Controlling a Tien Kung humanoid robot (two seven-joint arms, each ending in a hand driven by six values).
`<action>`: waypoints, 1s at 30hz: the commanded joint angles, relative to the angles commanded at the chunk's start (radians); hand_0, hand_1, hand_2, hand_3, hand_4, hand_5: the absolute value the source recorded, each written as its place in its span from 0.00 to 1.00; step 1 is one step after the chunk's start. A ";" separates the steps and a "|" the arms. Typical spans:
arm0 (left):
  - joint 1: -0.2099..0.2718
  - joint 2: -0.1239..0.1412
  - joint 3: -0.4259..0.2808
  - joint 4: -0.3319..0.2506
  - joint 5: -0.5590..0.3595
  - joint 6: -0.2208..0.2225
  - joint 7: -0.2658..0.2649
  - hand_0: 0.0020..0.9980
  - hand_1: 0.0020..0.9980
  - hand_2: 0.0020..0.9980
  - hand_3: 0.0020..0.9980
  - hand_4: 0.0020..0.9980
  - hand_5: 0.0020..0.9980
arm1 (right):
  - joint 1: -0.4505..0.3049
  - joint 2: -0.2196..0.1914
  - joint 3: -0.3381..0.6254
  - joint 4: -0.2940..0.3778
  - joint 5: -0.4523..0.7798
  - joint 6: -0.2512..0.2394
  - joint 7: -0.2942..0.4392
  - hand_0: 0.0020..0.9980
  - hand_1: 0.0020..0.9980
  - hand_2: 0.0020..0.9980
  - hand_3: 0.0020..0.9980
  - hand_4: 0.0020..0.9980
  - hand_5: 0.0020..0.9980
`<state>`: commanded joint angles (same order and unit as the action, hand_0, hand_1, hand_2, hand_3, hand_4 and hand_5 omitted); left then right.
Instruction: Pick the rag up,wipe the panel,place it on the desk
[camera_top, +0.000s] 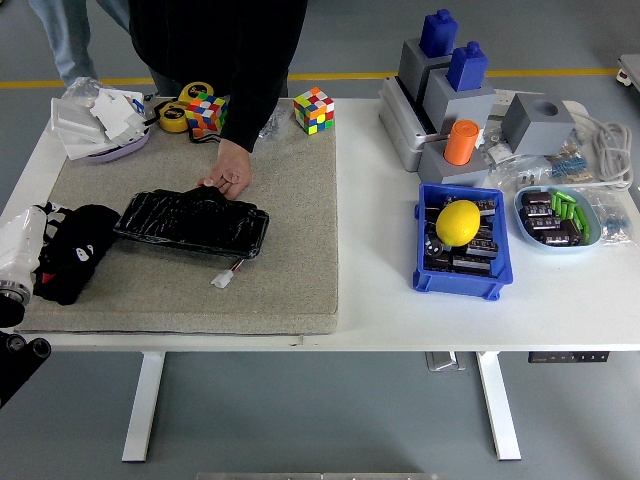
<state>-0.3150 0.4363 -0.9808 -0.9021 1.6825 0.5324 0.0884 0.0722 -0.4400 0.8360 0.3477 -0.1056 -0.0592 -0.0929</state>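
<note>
Crumpled black cloth rag is gripped by the left hand at the left edge of the grey felt mat on the white desk. Just beside it, the glossy black rectangular panel is steadied by a person's hand.

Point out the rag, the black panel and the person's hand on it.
rag (75, 262), head view, middle of the black cloth at the mat's left edge.
black panel (192, 221), head view, centre of its glossy top.
person's hand (231, 172), head view, back of the hand at the panel's far edge.
</note>
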 joint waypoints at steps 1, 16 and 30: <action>0.000 0.000 0.000 0.000 -0.001 0.001 -0.002 0.26 0.26 0.42 0.58 0.77 0.02 | 0.000 0.000 0.000 0.000 0.000 0.000 0.000 0.73 0.66 0.68 0.62 1.00 0.58; 0.000 0.022 -0.029 -0.012 0.015 -0.007 0.014 0.22 0.21 0.42 0.58 0.71 0.00 | 0.001 0.002 0.003 0.000 0.001 0.001 0.002 0.73 0.66 0.68 0.62 1.00 0.58; -0.052 0.072 -0.057 -0.072 0.033 -0.041 0.066 0.22 0.15 0.38 0.65 0.72 0.00 | 0.010 -0.002 -0.003 0.000 0.003 0.001 0.002 0.73 0.66 0.68 0.62 1.00 0.59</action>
<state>-0.3674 0.5080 -1.0374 -0.9741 1.7156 0.4916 0.1540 0.0820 -0.4418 0.8334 0.3477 -0.1030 -0.0584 -0.0908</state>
